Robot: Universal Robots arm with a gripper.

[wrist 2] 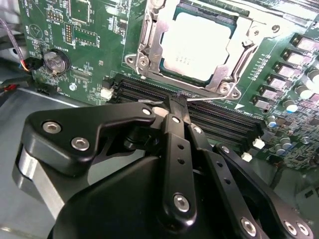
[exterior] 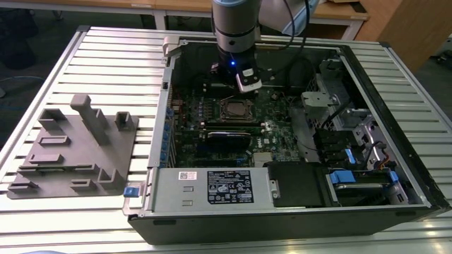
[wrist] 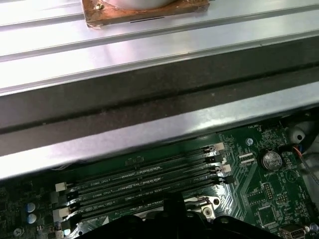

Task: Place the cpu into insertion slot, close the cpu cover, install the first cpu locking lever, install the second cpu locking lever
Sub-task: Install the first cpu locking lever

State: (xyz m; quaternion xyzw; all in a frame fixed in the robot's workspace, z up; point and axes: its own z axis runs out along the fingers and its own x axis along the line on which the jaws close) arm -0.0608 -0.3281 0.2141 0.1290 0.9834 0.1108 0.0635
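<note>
Arm (exterior: 236, 26) comes down from the far side into the open PC case (exterior: 395, 79), which lies on a slatted metal table (exterior: 106, 58). The gripper (wrist 2: 177, 105) hangs low over the green motherboard (exterior: 279, 132), just on the far side of the insertion slot (wrist 2: 143, 61) in the exterior view.

In the second wrist view the cpu (wrist 2: 197, 45) sits flat in the slot, its dull silver top showing through the window of the cpu cover (wrist 2: 152, 37). The cover lies down over it, w/ its frame round the chip's edges.

The black fingers (wrist 2: 174, 149) are drawn together to one narrow tip, no gap showing. The tip sits over the edge of the RAM slots (wrist 2: 219, 122), right by the slot's rim. A thin bright rod (wrist 2: 214, 98) runs along that rim beside the tip. Can't tell if the tip touches it.

A coin cell (wrist 2: 54, 60) sits on the board well apart from the slot. Both wrist views show the RAM slots running as long dark parallel rows.

Exterior view: a grey moulded fixture (exterior: 78, 148) rests on the table at the exterior view's left, apart from the case. The labelled PSU (exterior: 205, 188) sits at the case's near edge.
</note>
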